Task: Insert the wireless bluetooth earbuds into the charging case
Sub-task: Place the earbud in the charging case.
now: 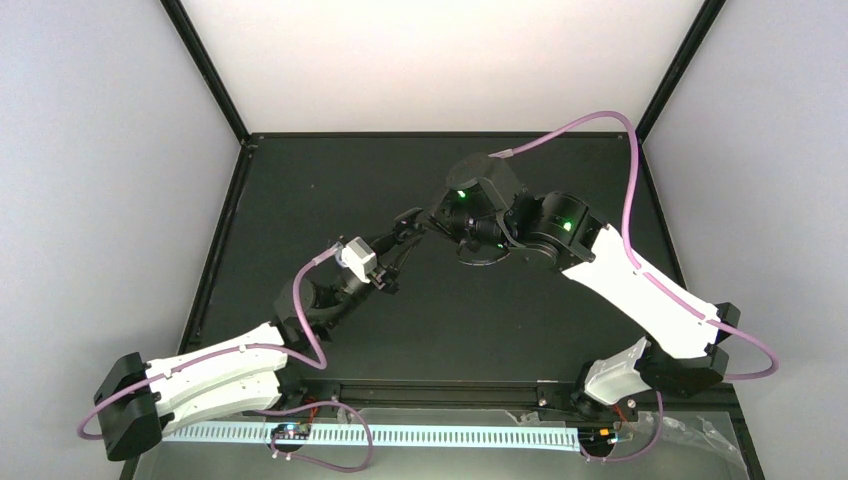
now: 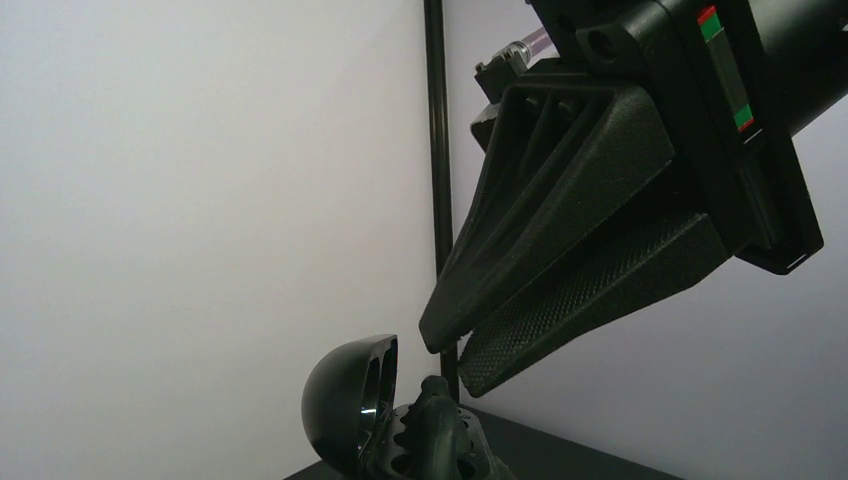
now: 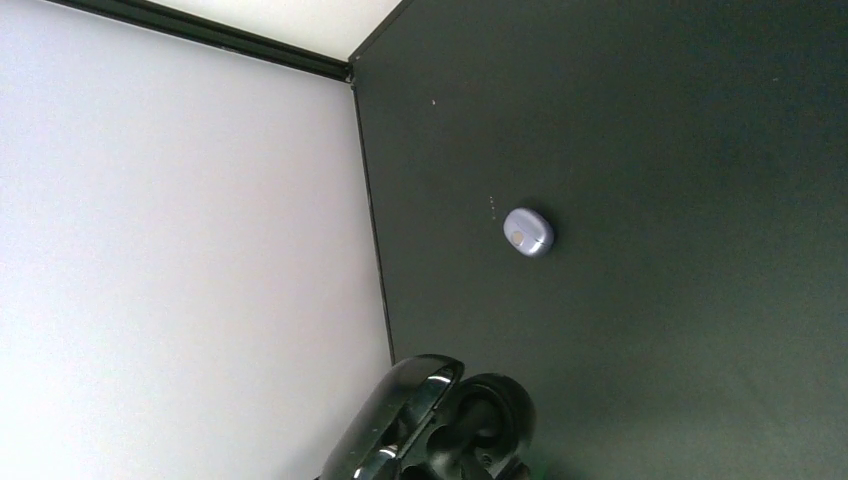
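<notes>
Left gripper (image 1: 402,245) clamps the open case (image 2: 350,420) aloft. Right gripper (image 2: 450,360) is closed, seemingly empty. Purple earbud (image 3: 528,232) lies on the table (image 3: 700,150), well apart. Keep your case level, and open the right jaws before descending.

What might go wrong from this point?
The right pincer hangs close beside the open charging case; a bump may shift it or knock its lid. The purple-and-white earbud lies apart on the dark table, tiny and rounded, so a grasp could send it rolling.
</notes>
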`<action>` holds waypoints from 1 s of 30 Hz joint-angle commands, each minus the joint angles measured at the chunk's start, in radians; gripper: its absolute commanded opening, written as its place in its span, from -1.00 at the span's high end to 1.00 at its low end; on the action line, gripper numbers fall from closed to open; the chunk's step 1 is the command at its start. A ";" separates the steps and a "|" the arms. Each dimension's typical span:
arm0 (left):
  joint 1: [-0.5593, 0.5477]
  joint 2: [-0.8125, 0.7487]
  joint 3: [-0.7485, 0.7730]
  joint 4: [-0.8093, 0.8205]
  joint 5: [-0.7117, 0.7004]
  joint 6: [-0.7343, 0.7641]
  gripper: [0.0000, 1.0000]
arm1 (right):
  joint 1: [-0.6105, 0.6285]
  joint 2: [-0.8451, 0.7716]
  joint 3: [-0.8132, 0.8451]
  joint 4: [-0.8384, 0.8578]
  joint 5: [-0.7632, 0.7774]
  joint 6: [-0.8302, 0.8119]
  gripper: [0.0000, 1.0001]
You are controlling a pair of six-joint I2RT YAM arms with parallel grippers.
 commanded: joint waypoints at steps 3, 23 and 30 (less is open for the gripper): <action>-0.010 0.011 -0.006 0.049 0.003 -0.067 0.97 | 0.007 -0.024 -0.011 0.052 0.003 -0.023 0.79; -0.012 -0.039 -0.027 0.021 0.001 -0.222 0.97 | -0.012 -0.274 -0.183 0.223 -0.008 -0.295 0.30; -0.012 -0.163 0.011 -0.172 0.236 -0.393 0.97 | -0.023 -0.544 -0.409 0.419 -0.064 -0.821 -0.23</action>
